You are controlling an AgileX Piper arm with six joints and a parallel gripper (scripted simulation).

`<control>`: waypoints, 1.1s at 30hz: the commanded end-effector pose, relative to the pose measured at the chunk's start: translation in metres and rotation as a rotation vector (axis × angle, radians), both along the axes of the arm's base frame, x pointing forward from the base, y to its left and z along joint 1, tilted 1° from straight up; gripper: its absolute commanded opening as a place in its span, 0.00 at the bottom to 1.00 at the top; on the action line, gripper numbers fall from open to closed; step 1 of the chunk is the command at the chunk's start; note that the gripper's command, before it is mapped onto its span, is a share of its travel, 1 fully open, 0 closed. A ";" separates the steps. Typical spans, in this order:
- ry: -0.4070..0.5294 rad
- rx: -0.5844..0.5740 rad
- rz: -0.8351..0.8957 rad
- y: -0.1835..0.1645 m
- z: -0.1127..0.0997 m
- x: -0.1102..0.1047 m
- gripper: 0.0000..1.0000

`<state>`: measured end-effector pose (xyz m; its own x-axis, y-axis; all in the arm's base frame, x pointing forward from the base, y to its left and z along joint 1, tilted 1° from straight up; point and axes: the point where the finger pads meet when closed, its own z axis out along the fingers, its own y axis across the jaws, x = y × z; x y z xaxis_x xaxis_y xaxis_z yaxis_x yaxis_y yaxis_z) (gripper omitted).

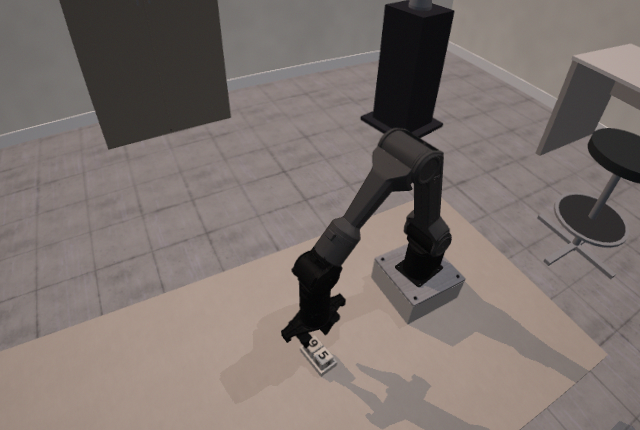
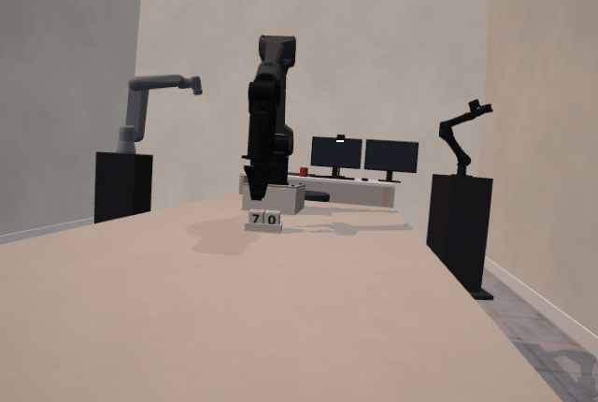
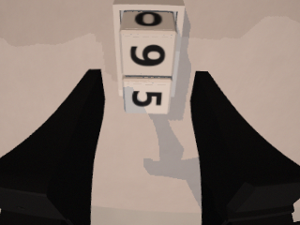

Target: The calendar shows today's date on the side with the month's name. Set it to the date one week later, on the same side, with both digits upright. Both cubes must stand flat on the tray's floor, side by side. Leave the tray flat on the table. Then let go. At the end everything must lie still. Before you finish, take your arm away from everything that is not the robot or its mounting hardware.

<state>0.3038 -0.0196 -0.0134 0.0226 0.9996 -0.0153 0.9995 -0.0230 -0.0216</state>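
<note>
A small white calendar tray (image 1: pixel 319 361) lies flat on the table and holds two white digit cubes side by side. In the top view their top faces read 9 (image 1: pixel 313 344) and 5 (image 1: pixel 323 356). In the exterior view the sides facing the camera read 7 (image 2: pixel 255 218) and 0 (image 2: pixel 272 219). The wrist view shows the 9 (image 3: pixel 148 56), the 5 (image 3: pixel 148 97) and a 0 face at the far end. My gripper (image 1: pixel 299 334) (image 2: pixel 254 192) is open and empty. It points down just above the cube with 9 on top and touches nothing. The month's name is not visible.
My arm's grey base block (image 1: pixel 417 283) stands on the table behind the tray. Off the table are a dark cabinet (image 1: pixel 139 43), black pedestals with other arms (image 2: pixel 459 228), a desk with monitors (image 2: pixel 364 156) and a stool (image 1: pixel 599 192).
</note>
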 end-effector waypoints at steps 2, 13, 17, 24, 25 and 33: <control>0.001 -0.001 -0.001 0.000 -0.004 0.000 0.64; 0.000 -0.001 -0.001 -0.001 -0.014 0.000 0.64; -0.001 -0.001 -0.001 -0.001 -0.016 0.000 0.64; -0.001 -0.001 -0.001 -0.001 -0.017 0.000 0.64; -0.001 -0.001 -0.001 -0.001 -0.017 0.000 0.64; -0.001 -0.001 -0.001 -0.001 -0.018 0.000 0.64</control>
